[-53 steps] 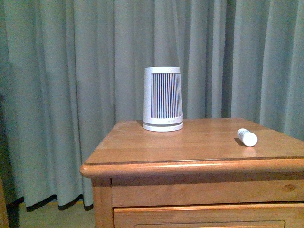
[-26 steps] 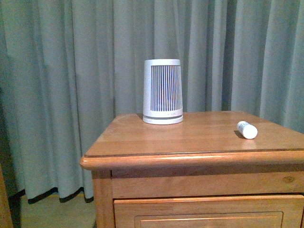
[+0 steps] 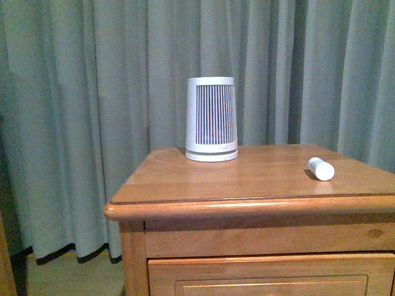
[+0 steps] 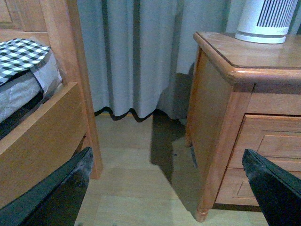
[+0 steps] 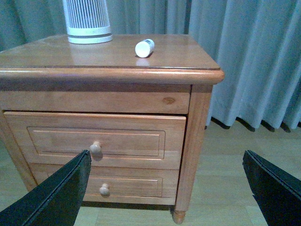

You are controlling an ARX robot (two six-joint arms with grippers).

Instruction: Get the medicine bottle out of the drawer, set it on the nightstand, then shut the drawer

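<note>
The small white medicine bottle point(image 3: 321, 168) lies on its side on the nightstand point(image 3: 247, 185) top, toward its right; it also shows in the right wrist view point(image 5: 144, 48). The upper drawer point(image 5: 96, 139) sits pushed in, its round knob point(image 5: 95, 148) showing. Its top strip shows in the front view point(image 3: 271, 277). My right gripper point(image 5: 164, 188) is open and empty, held back from the nightstand's front corner. My left gripper point(image 4: 169, 188) is open and empty, low over the floor beside the nightstand's left side point(image 4: 211, 122). Neither arm shows in the front view.
A tall white tapered device with dark slats point(image 3: 212, 119) stands at the back of the top. A lower drawer with a knob point(image 5: 104, 189) sits under the upper one. A wooden bed frame point(image 4: 51, 117) with checked bedding stands left. Grey curtains point(image 3: 92, 123) hang behind.
Between one second and half a second ago the front view shifted, showing more of the nightstand's front and drawer; since then it is steady. The bottle has not moved on the top.
</note>
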